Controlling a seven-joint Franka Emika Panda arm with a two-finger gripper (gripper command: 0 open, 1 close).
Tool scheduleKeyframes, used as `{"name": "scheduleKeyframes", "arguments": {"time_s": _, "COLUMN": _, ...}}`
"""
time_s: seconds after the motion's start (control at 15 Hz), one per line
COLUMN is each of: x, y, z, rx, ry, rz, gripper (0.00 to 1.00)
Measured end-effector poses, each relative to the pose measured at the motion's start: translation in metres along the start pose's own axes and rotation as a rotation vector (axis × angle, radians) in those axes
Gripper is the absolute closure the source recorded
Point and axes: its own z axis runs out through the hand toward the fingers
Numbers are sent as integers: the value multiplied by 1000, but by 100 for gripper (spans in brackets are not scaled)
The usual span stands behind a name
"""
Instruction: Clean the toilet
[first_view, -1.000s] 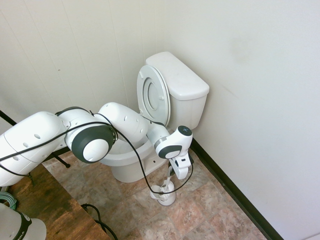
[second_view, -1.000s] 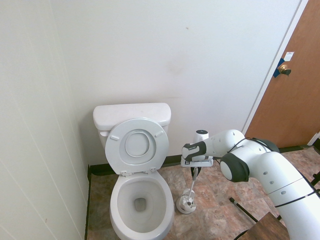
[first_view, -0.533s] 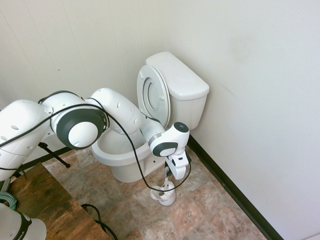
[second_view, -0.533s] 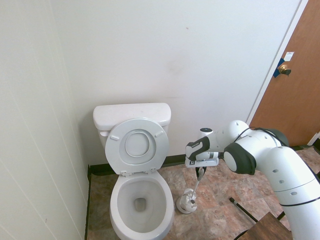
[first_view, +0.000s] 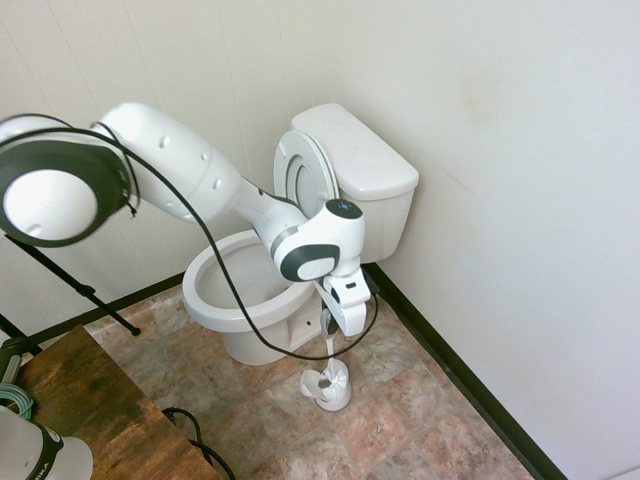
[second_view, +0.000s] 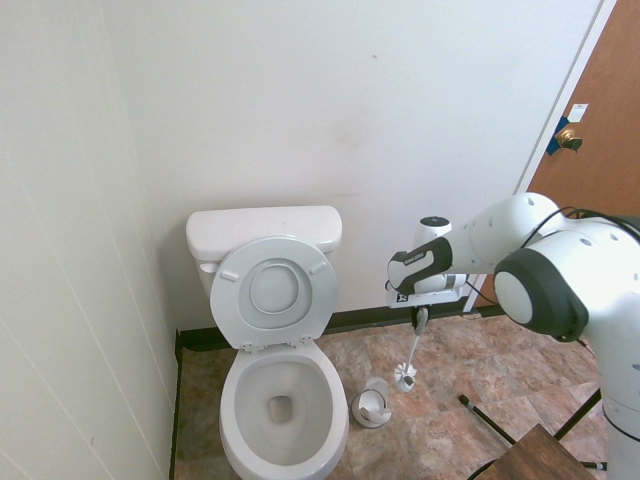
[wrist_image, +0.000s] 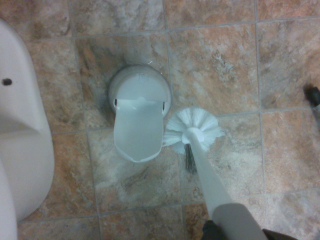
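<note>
We are looking at a floor (second_view: 470, 365) of mottled brown and tan stone tiles. The toilet (second_view: 283, 400) is standing on it against the wall, and just beside the bowl a small white brush holder (second_view: 372, 404) is sitting on the tiles, its hood showing in the wrist view.

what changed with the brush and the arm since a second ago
The gripper, shut on the toilet brush, rose and lifted it clear of the brush holder; its head now hangs above the floor beside the holder. The toilet and holder stayed put, seat and lid up.
</note>
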Motion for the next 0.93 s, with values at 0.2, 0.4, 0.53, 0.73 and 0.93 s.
{"name": "scheduleKeyframes", "arguments": {"time_s": 0.2, "x": -34, "y": 21, "z": -52, "rx": 38, "ry": 28, "rz": -36, "gripper": 100}}
{"name": "scheduleKeyframes", "arguments": {"time_s": 0.4, "x": -77, "y": 28, "z": -105, "rx": 70, "ry": 85, "rz": -65, "gripper": 100}}
{"name": "scheduleKeyframes", "arguments": {"time_s": 0.53, "x": -111, "y": 26, "z": -140, "rx": 112, "ry": 109, "rz": -80, "gripper": 100}}
{"name": "scheduleKeyframes", "arguments": {"time_s": 0.73, "x": -159, "y": 23, "z": -175, "rx": 184, "ry": 101, "rz": -134, "gripper": 100}}
{"name": "scheduleKeyframes", "arguments": {"time_s": 0.93, "x": -199, "y": 14, "z": -190, "rx": 231, "ry": 61, "rz": -178, "gripper": 100}}
